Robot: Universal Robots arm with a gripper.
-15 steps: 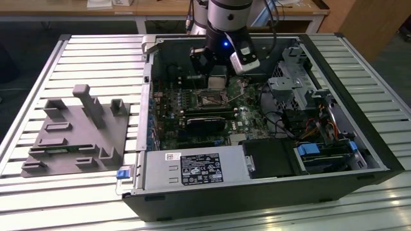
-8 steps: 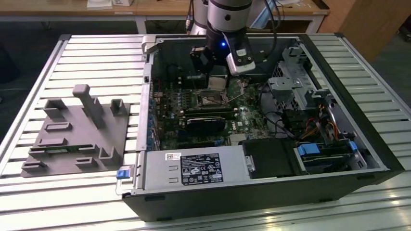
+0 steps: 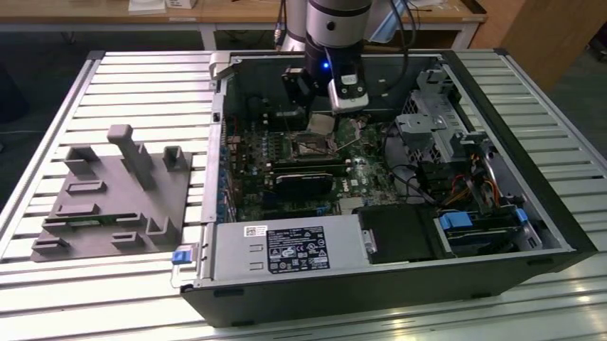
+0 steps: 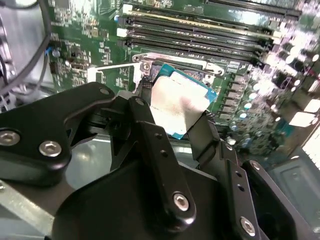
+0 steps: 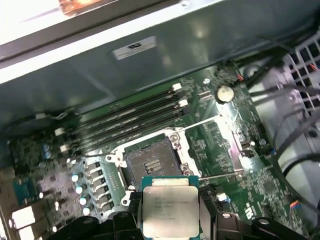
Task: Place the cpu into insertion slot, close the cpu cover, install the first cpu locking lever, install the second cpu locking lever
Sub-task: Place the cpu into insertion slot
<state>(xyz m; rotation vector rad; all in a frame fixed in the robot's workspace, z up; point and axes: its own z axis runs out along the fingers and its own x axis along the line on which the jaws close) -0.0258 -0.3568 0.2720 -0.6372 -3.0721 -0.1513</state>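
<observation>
We note the black gripper (image 4: pixel 176 120) clamped on opposite edges of the small flat square silver-topped cpu (image 3: pixel 320 124), upper centre of the exterior view, near but not yet in the dark silver-rimmed square insertion slot (image 3: pixel 312 148). We judge the chip light, stiff and fragile, so an edge hold suits it.

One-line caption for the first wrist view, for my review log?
Gripper holding the cpu close to the empty insertion slot.

Arm (image 3: pixel 337 21) showing as a silver-grey tube with a dark band. Blue light (image 3: pixel 325 67) glowing on the black wrist block, a pale grey box (image 3: pixel 348 96) hanging under it. Black cables (image 3: pixel 411 35) trailing alongside. Claw (image 4: pixel 175 122) showing glossy black rounded links, silver screws (image 4: pixel 50 148) shining at the joints.
</observation>
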